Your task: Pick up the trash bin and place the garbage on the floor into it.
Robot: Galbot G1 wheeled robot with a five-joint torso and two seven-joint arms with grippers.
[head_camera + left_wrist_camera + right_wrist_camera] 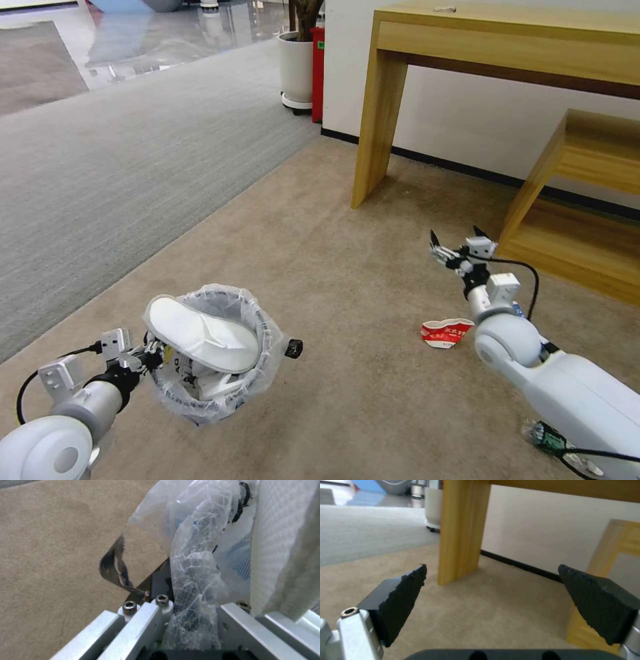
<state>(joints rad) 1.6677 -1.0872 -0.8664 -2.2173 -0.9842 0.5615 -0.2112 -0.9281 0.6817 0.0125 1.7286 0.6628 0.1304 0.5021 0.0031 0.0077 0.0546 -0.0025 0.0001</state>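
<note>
Trash bin (212,393) is hanging tilted off the floor (347,400), left gripper (150,352) clamping its bag-covered rim, mouth facing up toward the desk (493,40). White slipper (200,333) is lying across the bin's opening, more white stuff under it inside. Right gripper (459,248) is hovering over the carpet on the bin's far side, near the low wooden shelf (587,220), fingers spread wide, holding nothing. Crushed red cup (445,332) is sitting on the floor between bin and shelf, just beside the right arm's wrist; green-label bottle (548,440) is lying closer in under that arm. Judging it: cup looks like the next piece. Gripper is pointing past it, so it needs pulling back and tipping down, then pinching the flattened cup by an edge. Bin needs levelling so the slipper isn't sliding out.
</note>
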